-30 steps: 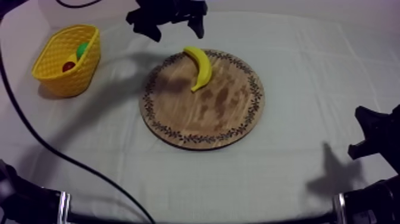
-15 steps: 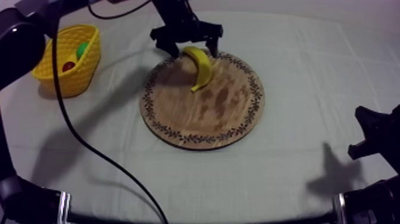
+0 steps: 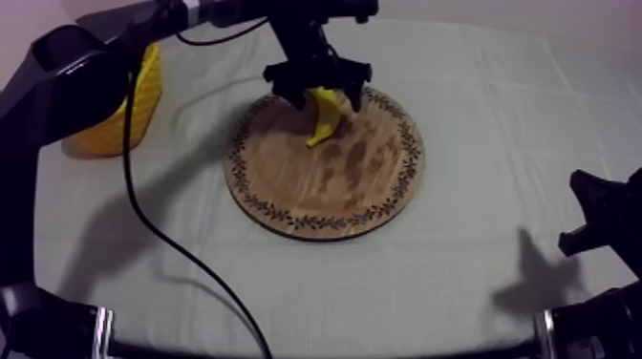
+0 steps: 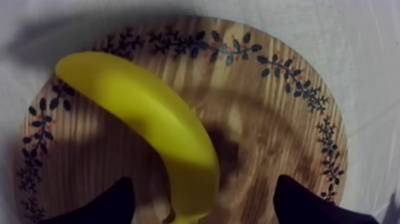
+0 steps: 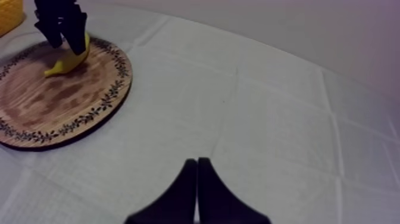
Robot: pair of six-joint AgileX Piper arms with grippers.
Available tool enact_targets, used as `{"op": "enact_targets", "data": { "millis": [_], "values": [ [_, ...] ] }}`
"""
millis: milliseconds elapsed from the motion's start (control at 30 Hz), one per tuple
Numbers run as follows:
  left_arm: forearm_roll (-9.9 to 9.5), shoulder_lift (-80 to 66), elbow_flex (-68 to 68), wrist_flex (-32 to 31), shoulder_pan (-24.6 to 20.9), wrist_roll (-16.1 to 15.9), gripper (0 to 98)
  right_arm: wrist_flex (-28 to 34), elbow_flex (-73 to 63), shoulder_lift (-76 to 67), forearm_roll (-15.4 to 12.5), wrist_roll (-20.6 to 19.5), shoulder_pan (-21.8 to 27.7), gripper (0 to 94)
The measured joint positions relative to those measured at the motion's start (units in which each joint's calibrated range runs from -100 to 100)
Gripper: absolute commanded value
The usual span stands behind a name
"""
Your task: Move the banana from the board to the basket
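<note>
The left gripper (image 3: 320,98) hovers over the banana (image 3: 325,120) on the wooden board (image 3: 325,186), jaws apart astride its length, the right gripper (image 5: 197,170) idle, fingers together

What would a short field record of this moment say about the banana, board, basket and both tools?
banana: lying on the wooden board, near its far rim
wooden board: mid-table, on the cloth
yellow basket: at the table's left, partly behind the left arm
left tool: open, down over the banana, a finger on each side
right tool: shut on nothing, apart from the board
task stage: banana not yet lifted
</note>
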Motion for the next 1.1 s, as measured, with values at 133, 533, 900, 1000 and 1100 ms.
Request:
{"op": "enact_targets", "data": {
  "millis": [133, 533, 900, 1000, 1100],
  "values": [
    [0.16, 1.8, -1.3, 0.7, -0.1, -0.2, 74.7, 0.0, 0.0, 0.0, 0.0, 0.6, 0.0, 0.4],
    [-0.05, 4.6, -3.7, 2.3, -0.4, -0.4, 40.6, 0.0, 0.0, 0.0, 0.0, 1.0, 0.0, 0.4],
    [-0.37, 4.0, -4.0, 3.7, -0.3, 0.4, 22.6, 0.0, 0.0, 0.0, 0.0, 0.6, 0.0, 0.4],
    [-0.86, 2.3, -3.4, 4.3, -0.2, 0.9, 21.5, 0.0, 0.0, 0.0, 0.0, 0.5, 0.0, 0.4],
    [-1.50, -0.3, -2.3, 5.0, -0.2, 1.5, 21.4, 0.1, 0.0, 0.0, 0.0, 0.3, 0.0, 0.4]
  ]
}}
